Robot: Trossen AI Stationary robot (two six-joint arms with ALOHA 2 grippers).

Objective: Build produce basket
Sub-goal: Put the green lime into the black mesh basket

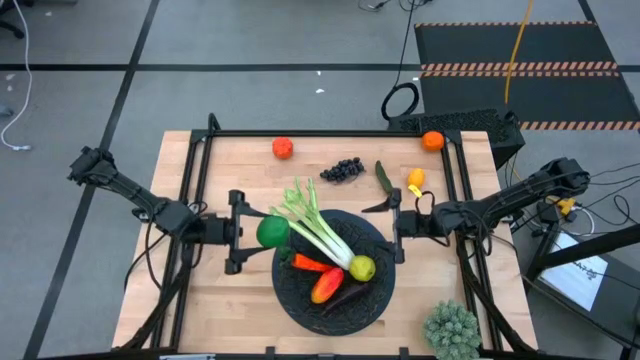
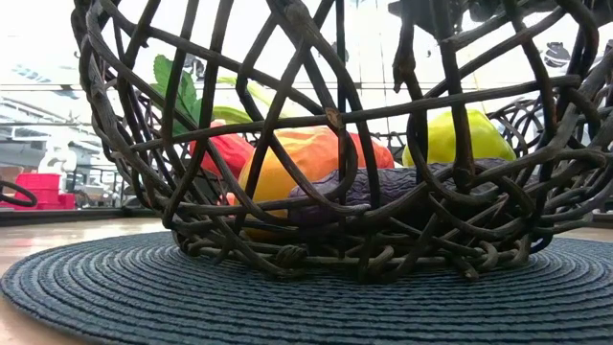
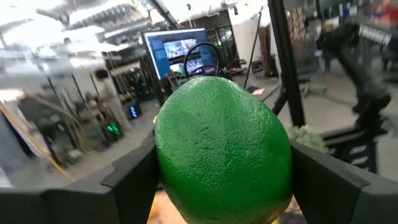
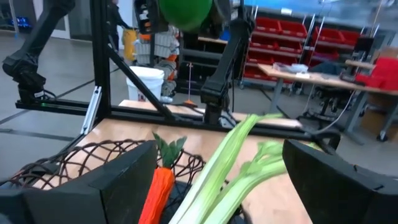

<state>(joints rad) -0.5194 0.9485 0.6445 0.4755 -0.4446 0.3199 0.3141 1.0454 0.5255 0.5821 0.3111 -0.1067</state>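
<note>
Basket, round black woven dish mid-table already holding leek, carrot, pepper, eggplant, lemon; left gripper clamps round green lime at its rim for drop-in, right gripper spread empty opposite.

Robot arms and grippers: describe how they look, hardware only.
Both are matte black jointed arms of slim tubular links, with dark cables trailing along them. The left gripper and right gripper each end in a flat black bracket carrying two broad, angular black plastic fingers. White lettering is visible on an arm link.
</note>
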